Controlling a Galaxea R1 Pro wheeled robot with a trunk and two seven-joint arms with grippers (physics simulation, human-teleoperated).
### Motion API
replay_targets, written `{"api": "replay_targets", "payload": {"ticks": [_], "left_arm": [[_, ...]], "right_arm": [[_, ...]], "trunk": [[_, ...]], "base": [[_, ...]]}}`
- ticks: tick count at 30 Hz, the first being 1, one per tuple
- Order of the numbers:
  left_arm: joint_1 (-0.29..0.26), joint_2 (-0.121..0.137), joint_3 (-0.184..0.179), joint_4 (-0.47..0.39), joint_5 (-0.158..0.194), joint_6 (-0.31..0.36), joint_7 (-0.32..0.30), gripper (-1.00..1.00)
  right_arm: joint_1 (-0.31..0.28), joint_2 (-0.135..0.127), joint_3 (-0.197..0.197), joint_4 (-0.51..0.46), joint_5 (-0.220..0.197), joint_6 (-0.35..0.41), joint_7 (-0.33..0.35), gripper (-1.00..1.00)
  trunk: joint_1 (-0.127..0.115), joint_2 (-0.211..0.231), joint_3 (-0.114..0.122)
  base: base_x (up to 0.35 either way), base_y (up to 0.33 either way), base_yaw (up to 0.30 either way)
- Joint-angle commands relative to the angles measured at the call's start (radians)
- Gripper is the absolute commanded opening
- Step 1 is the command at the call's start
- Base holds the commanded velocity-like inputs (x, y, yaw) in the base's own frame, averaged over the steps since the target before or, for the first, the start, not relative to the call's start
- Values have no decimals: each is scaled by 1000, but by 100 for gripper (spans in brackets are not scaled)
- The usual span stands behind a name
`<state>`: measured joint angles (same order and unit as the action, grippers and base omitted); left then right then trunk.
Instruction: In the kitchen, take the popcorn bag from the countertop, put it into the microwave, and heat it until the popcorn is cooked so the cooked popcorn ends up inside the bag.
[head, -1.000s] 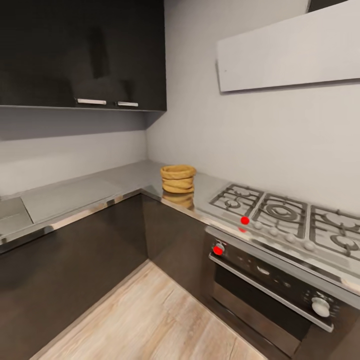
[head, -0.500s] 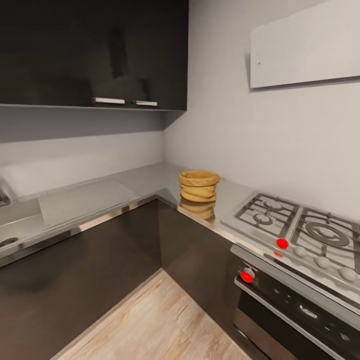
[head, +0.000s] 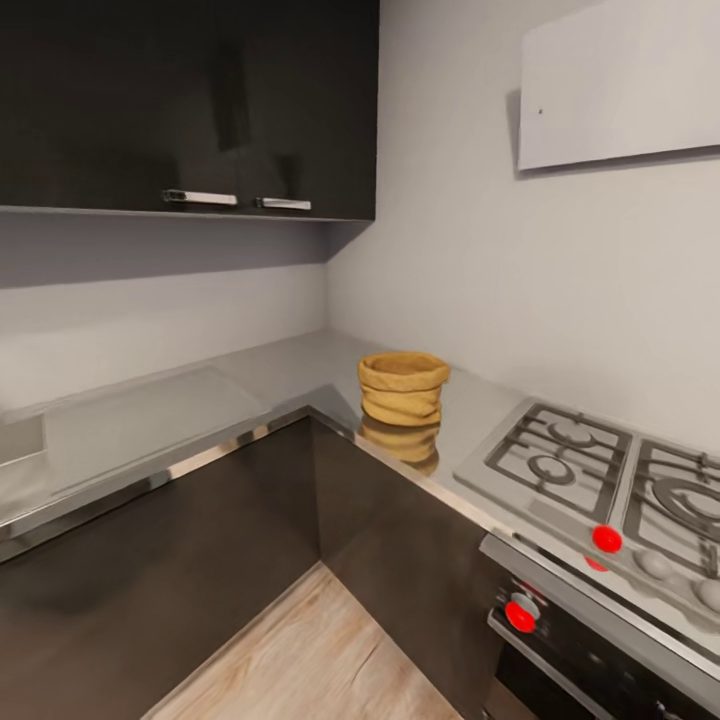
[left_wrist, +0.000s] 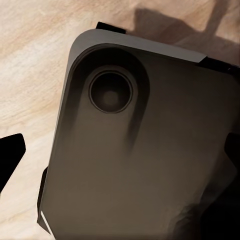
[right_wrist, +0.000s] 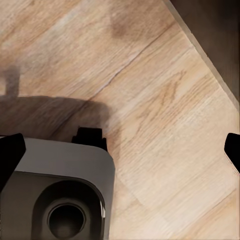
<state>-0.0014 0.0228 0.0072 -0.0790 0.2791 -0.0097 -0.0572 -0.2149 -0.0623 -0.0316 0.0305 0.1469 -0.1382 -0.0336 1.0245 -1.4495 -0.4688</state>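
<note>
Popcorn bag (head: 403, 387): squat tan sack, upright, rolled rim open at the top; it stands on the countertop near the inner corner of the L, close to the front edge of the arm that runs to the hob. Its reflection shows on the glossy surface just below it.
Countertop (head: 200, 400): grey, L-shaped, over dark cabinets; its far left end is cut off by the picture edge.
Hob (head: 600, 480): gas burners just beside the bag, set apart from it by a strip of bare worktop; cut off at the right edge. One red knob (head: 606, 538) shows on its front strip.
Oven (head: 590, 660): below the hob, only its upper left part in view, with a red knob (head: 519, 615).
Wall cupboards (head: 190, 105): dark, two pale handles at the lower edge.
Left gripper (left_wrist: 120, 165): dark fingertips at opposite edges of the wrist view, spread wide, holding nothing; a grey robot base panel (left_wrist: 145, 150) lies beyond them.
Right gripper (right_wrist: 120, 150): fingertips at opposite edges, likewise spread and empty, over the wooden floor (right_wrist: 150, 90).
</note>
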Motion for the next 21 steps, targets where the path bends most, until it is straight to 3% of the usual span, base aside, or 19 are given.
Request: {"api": "replay_targets", "payload": {"ticks": [1,4,6,7,8,9,12,15,17,21], "left_arm": [[0,0,0,0,6,-1,-4,100],[0,-1,0,-1,5,-2,-4,100],[0,-1,0,-1,5,-2,-4,100],[0,-1,0,-1,5,-3,-3,100],[0,-1,0,-1,4,-3,-3,100],[0,-1,0,-1,4,-3,-3,100],[0,-1,0,-1,3,-3,-3,100],[0,-2,0,-1,3,-3,-3,100],[0,-2,0,-1,3,-3,-3,100],[0,-2,0,0,3,-3,-3,100]], "right_arm": [[-1,1,-3,3,11,-4,-6,100],[-2,8,-1,0,17,-2,-8,100],[-2,42,9,-10,30,0,-3,100],[-2,88,31,-39,57,2,-2,100],[-2,112,42,-65,74,4,-2,100],[-2,152,59,-131,109,38,-1,100],[-2,235,71,-349,140,247,9,100],[-2,237,105,-549,144,406,72,100],[-2,237,147,-680,143,516,152,100],[-2,237,173,-907,141,671,238,100]], "trunk": [[0,0,-1],[0,0,-1],[0,0,-1],[0,0,-1],[0,0,-1],[0,0,-1],[0,0,-1],[0,0,-1],[0,0,-1],[0,0,-1]], "base": [[193,0,0],[61,0,0],[14,0,0],[4,0,0],[3,0,0],[1,0,0],[0,0,0],[0,0,0],[0,0,0],[0,0,0]]}}
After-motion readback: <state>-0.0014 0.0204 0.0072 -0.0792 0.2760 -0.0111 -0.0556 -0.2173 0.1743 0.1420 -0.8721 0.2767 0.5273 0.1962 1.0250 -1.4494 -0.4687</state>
